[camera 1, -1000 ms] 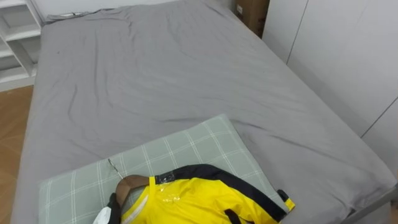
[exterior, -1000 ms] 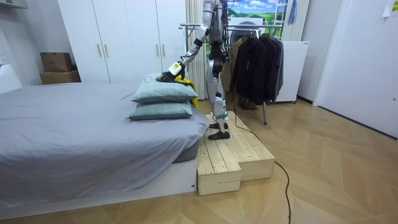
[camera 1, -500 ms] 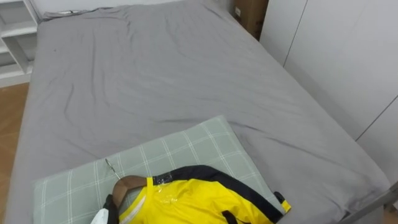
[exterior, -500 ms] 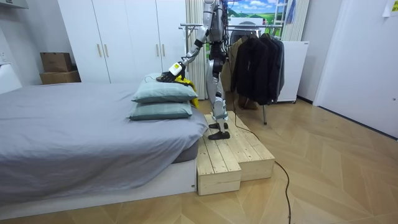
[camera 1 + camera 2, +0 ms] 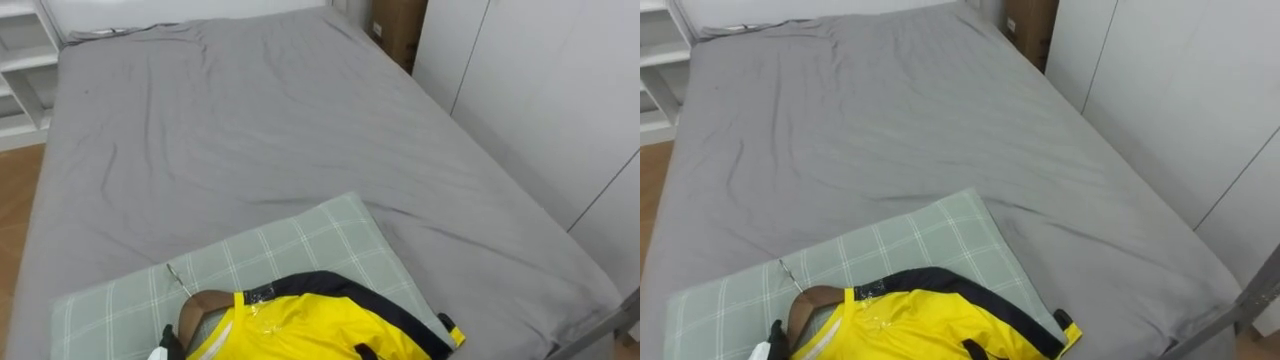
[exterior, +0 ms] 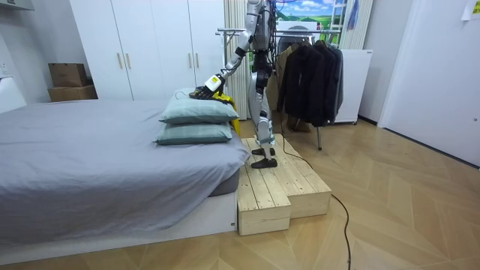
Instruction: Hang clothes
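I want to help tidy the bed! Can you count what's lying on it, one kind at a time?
Pillows: 2 (upper pillow stacked on lower pillow)
Yellow jacket: 1
Hanger: 1
Total: 4
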